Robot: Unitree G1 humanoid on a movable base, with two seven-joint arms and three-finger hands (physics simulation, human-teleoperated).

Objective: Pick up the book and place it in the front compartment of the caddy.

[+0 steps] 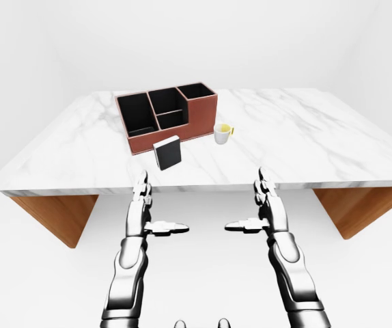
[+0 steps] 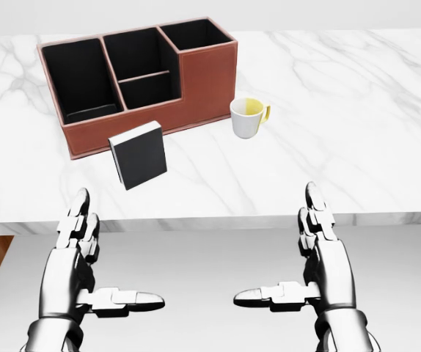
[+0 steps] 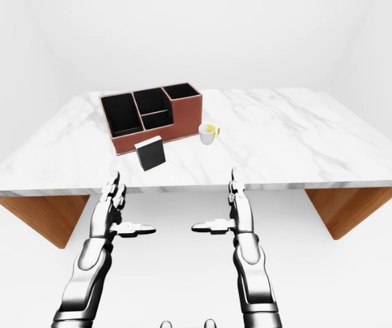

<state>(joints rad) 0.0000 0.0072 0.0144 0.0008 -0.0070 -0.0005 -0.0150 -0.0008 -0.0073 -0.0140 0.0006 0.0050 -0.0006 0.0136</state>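
Standing book (image 2: 138,155) hiding caddy (image 2: 209,81) base; possibly touching; both robot hands open, empty

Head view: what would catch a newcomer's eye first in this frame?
The red-brown caddy with black compartments stands at the upper left of the marble table, with the dark book upright just below it, nearer the table's edge. A white mug with a yellow inside sits right of the caddy. Below the table's edge, the left hand and right hand hover open, holding nothing.
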